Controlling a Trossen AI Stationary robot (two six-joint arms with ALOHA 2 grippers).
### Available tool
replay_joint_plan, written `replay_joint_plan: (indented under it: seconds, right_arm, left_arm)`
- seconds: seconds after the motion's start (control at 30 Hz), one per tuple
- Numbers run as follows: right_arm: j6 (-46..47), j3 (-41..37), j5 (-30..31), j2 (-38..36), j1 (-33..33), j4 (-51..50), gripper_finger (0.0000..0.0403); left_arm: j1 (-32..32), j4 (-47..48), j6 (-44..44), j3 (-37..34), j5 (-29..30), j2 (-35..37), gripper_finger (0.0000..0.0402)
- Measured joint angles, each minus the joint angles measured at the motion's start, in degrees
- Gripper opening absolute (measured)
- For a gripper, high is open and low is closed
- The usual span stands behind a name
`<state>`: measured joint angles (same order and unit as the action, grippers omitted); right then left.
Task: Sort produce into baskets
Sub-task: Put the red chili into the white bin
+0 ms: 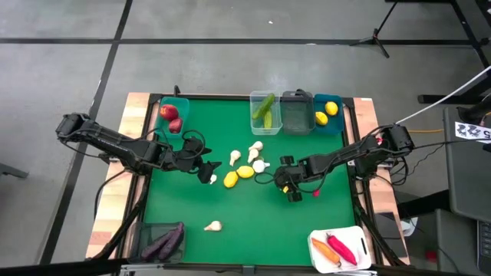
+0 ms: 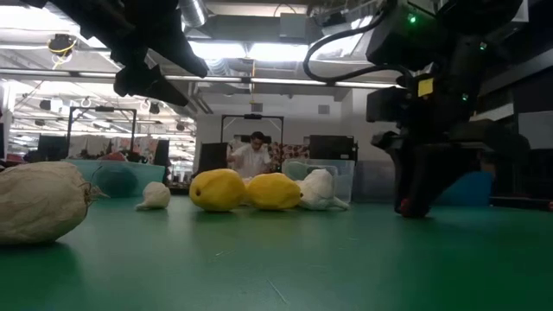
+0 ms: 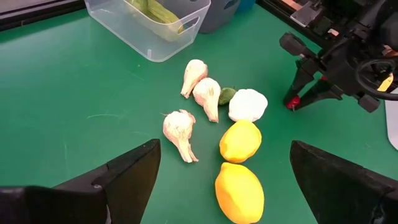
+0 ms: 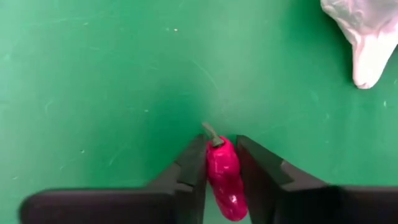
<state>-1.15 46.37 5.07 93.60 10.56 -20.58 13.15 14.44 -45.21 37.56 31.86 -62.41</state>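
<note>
My right gripper (image 4: pixel 221 163) is low over the green mat right of centre, shut on a small red-pink pepper (image 4: pixel 222 177). The pepper also shows in the high view (image 1: pixel 314 193) and the low view (image 2: pixel 403 207). My left gripper (image 3: pixel 217 180) is open and empty, left of a cluster of two yellow lemons (image 3: pixel 240 141) and several white garlic bulbs (image 3: pixel 206 94) lying on the mat. One more garlic bulb (image 1: pixel 213 225) lies nearer the front edge. My right gripper pinches the pepper's two long sides (image 4: pixel 211 168) between its two fingers. The pepper lies along the fingers, its green stem end (image 4: pixel 210 132) sticking out past the fingertips. The fingers point steeply down. The pepper is down at the mat's surface (image 2: pixel 403 210).
Along the far edge stand a teal basket with red apples (image 1: pixel 173 116), a clear basket with cucumbers (image 1: pixel 266 112), a dark grey basket (image 1: pixel 297 112) and a teal basket with lemons (image 1: pixel 330 115). A dark grey basket with eggplants (image 1: pixel 163 241) is front left. A white basket (image 1: pixel 340 249) is front right.
</note>
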Motion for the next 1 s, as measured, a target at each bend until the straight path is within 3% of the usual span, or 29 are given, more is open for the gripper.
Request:
replay_joint_plan:
  seconds: [0.13, 0.33, 0.6, 0.8, 1.0]
  right_arm:
    - [0.9, 0.0, -0.6, -0.1, -0.1, 0.0, 0.0057]
    - [2.4, 1.1, -0.8, -2.4, -0.1, -2.3, 0.0062]
    - [7.2, 6.4, -3.4, -8.1, 1.2, -13.3, 0.0064]
    - [16.3, 8.8, -7.5, -12.3, 6.5, -19.2, 0.0064]
    - [32.5, 9.2, -11.4, -15.3, 16.3, -20.5, 0.0064]
  left_arm:
    - [0.0, 0.0, -0.7, 0.0, 0.0, 0.0, 0.0349]
    - [0.0, -0.1, -0.9, 0.0, 0.0, 0.0, 0.0349]
    - [0.0, 0.0, -0.9, 0.0, 0.0, 0.0, 0.0349]
    - [0.0, 0.0, -0.7, 0.0, 0.2, 0.0, 0.0349]
    - [0.0, 0.0, -0.7, 0.0, 0.4, 0.0, 0.0349]
